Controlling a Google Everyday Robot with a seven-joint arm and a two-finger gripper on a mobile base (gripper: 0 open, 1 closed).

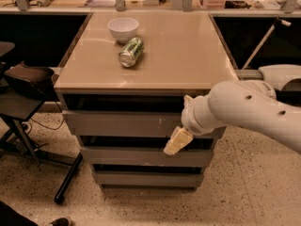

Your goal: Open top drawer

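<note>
Your tool is a cream, wedge-shaped piece hanging from the arm's smooth, rounded white shell, with its tip pointing toward 7 o'clock. It is released. It lies over the bottom edge of the top drawer, near the panel's right end, and its tip is over the top of the middle drawer's front. You cannot tell whether it touches the panel.

The top drawer is the tallest front: flat matte grey with no handle and small whitish scratches just at 10 o'clock from the tool. A dark shadowed slot runs between its upper edge and the worktop. Two slimmer grey fronts sit below it, each separated by a black gap.

The worktop is a smooth beige slab with a slight sheen and squared edges. A round white bowl stands on it toward the back left. A green metallic can lies on its side just at 5 o'clock from the bowl.

The speckled floor in front of the cabinet is open. At 9 o'clock, a dark chair with black legs stands near the cabinet's left side.
</note>
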